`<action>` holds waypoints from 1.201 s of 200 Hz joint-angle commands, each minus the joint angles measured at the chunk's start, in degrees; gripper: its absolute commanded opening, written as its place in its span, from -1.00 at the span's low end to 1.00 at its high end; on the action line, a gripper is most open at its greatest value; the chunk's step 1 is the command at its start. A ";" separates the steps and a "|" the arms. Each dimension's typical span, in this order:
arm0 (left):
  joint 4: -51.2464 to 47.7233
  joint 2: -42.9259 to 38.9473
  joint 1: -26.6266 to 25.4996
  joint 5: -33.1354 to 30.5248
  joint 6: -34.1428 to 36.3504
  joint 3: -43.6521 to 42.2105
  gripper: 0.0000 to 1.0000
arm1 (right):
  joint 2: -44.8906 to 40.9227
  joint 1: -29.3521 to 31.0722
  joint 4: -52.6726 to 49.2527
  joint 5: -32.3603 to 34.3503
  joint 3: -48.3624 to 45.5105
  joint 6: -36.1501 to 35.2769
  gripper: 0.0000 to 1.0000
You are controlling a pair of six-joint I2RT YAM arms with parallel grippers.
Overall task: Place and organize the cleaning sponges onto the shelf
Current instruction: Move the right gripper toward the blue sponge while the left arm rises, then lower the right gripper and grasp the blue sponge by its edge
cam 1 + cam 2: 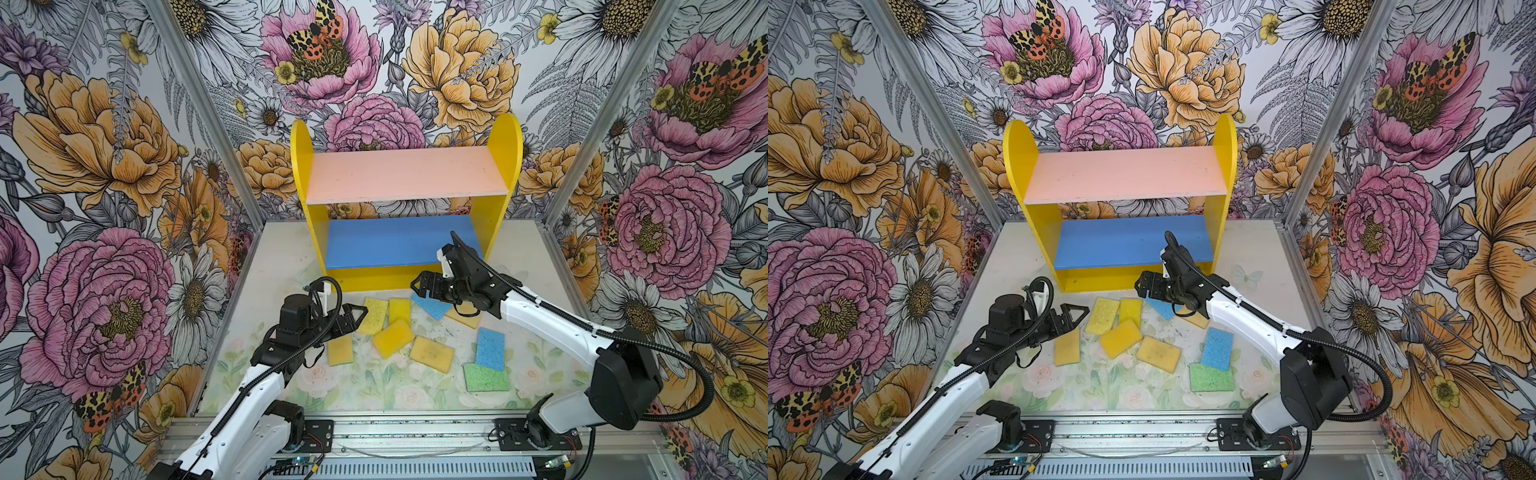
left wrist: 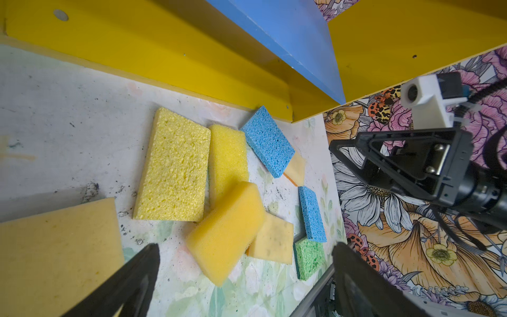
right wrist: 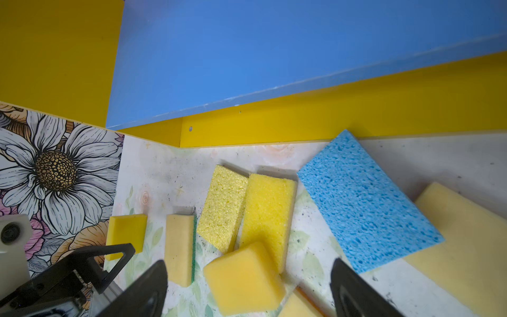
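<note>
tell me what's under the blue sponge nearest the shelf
A tan sponge sticks out from beneath one end of the blue sponge. How far it runs underneath is covered.

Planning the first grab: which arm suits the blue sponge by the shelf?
Right. The right pincer, open, hangs right by that blue sponge; the left pincer is farther off, beside a yellow sponge.

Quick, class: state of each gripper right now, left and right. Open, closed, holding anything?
Left gripper: open, holding nothing.
Right gripper: open, holding nothing.
</note>
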 commanded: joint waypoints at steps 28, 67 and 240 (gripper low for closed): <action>2.50 2.92 0.21 2.83 -0.64 -0.79 0.97 | -0.91 2.32 -0.67 4.59 -2.89 -3.43 0.88; 2.56 2.26 -1.95 2.11 -0.22 -0.90 0.98 | -3.40 1.06 -3.11 3.94 -6.15 -8.65 0.89; 12.33 19.96 -14.36 -6.55 -6.60 5.69 0.94 | 7.96 -11.99 -4.26 1.52 -1.81 -22.65 0.74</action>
